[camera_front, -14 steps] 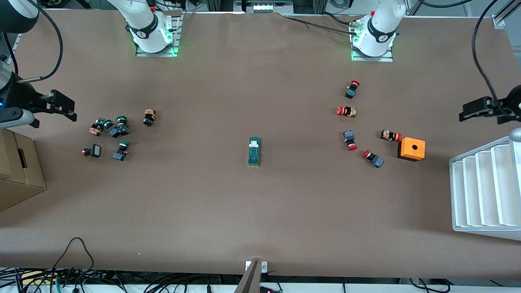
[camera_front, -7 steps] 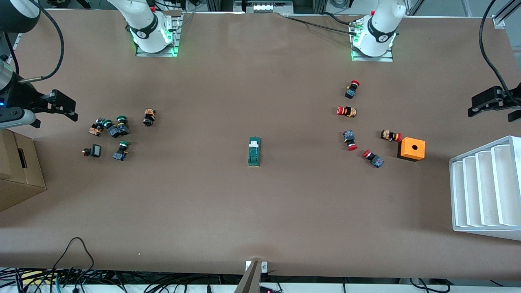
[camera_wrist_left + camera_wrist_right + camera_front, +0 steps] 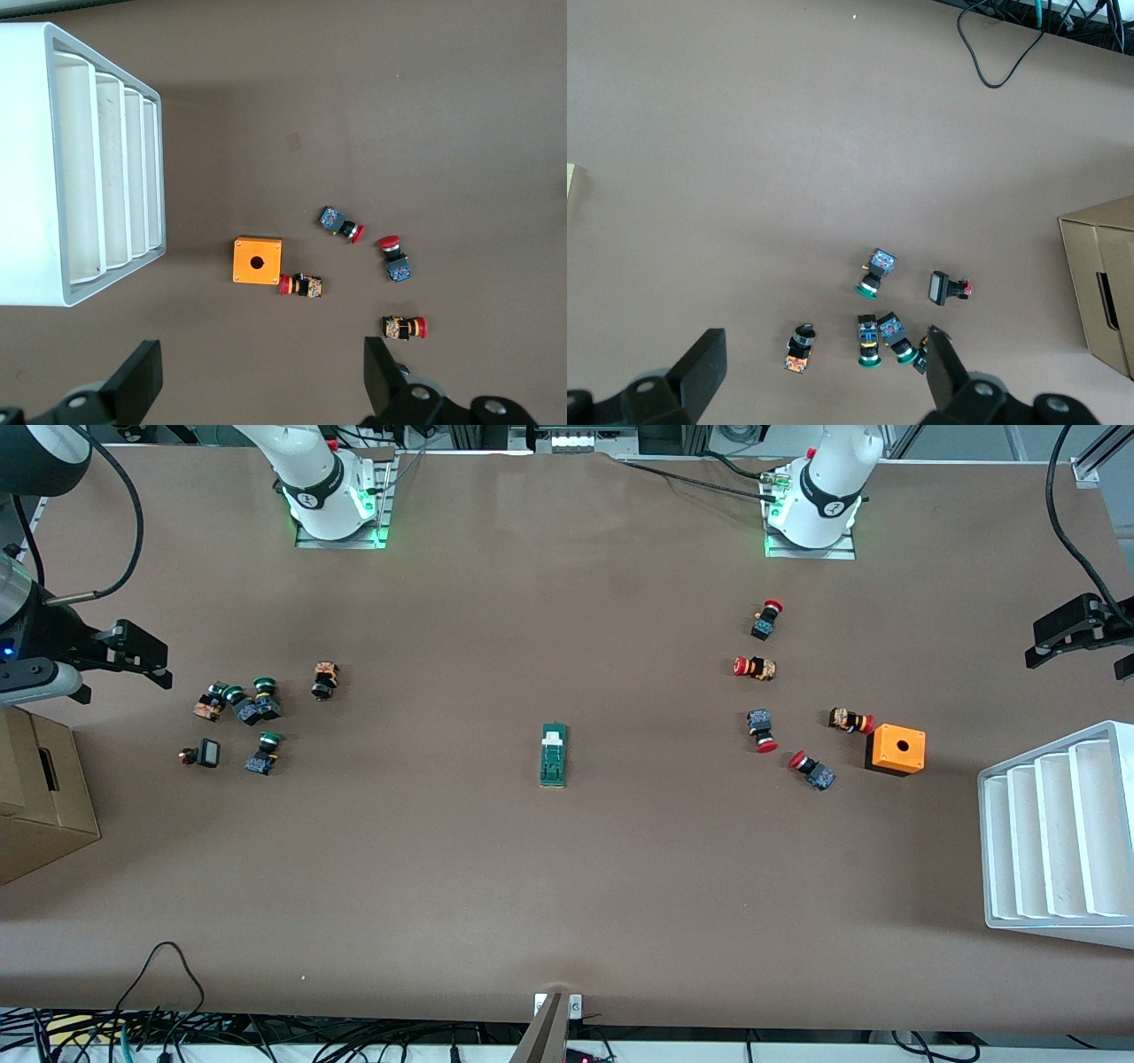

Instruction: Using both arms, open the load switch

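- Mid-tabletop (image 3: 567,886): load switch (image 3: 554,755), narrow dark-green block, ribbed centre, white end piece toward the robots' bases.
- Left hand (image 3: 1067,634): fingers spread, empty.
- Right hand (image 3: 137,657): fingers spread, empty.

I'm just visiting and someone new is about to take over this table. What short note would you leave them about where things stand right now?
Left gripper: open, holding nothing, up over the left arm's end of the table, above the white slotted tray.
Right gripper: open, holding nothing, up over the right arm's end, near the green-capped buttons.
Load switch: lying in the middle of the table, alone, untouched.
Done: nothing visible yet.
Left: both arms must come in to the switch, grip it and open it.
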Action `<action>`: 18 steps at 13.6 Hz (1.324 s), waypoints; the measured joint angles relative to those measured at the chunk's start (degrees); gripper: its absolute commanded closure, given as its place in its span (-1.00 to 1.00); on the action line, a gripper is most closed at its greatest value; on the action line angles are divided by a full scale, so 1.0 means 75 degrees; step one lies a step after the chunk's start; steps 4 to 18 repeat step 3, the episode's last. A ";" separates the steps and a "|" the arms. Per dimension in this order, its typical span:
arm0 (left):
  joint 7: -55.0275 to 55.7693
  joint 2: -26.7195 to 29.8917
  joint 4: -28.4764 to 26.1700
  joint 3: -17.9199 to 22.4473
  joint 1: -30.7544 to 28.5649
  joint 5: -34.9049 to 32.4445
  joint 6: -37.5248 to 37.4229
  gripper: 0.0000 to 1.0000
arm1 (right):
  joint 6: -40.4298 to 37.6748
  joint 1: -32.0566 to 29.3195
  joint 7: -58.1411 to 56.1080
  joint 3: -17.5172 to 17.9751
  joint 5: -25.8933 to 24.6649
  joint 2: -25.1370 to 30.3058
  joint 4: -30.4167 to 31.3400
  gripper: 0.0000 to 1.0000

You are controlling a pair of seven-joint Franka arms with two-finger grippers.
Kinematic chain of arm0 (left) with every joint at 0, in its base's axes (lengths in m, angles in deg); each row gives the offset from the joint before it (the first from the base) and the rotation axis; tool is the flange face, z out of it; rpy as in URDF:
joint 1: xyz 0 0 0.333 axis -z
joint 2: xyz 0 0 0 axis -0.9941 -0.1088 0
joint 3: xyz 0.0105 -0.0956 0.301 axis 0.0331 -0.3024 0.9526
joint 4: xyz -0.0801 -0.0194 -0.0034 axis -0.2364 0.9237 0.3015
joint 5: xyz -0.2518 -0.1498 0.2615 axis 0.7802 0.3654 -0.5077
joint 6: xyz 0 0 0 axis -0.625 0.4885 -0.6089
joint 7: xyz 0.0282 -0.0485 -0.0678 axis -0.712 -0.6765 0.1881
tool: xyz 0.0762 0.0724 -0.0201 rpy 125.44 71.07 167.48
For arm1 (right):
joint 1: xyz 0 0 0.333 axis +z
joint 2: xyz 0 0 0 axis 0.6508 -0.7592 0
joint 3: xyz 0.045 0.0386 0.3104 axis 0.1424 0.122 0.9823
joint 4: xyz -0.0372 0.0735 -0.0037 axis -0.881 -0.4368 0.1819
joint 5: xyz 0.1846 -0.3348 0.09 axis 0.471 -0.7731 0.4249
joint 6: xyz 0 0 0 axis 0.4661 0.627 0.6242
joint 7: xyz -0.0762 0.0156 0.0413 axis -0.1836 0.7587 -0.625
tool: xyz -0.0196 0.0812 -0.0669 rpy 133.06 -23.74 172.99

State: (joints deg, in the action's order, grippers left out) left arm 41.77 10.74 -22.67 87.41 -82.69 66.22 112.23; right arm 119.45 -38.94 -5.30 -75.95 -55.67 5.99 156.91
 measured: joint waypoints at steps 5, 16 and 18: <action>0.0093 0.0000 -0.0009 0.0011 0.0143 0.0000 0.0002 -1.00 | 0.0000 0.0000 0.0000 0.0000 0.0000 0.0000 0.0000 -1.00; 0.0093 0.0000 -0.0009 0.0011 0.0143 0.0000 0.0002 -1.00 | 0.0000 0.0000 0.0000 0.0000 0.0000 0.0000 0.0000 -1.00; 0.0093 0.0000 -0.0009 0.0011 0.0143 0.0000 0.0002 -1.00 | 0.0000 0.0000 0.0000 0.0000 0.0000 0.0000 0.0000 -1.00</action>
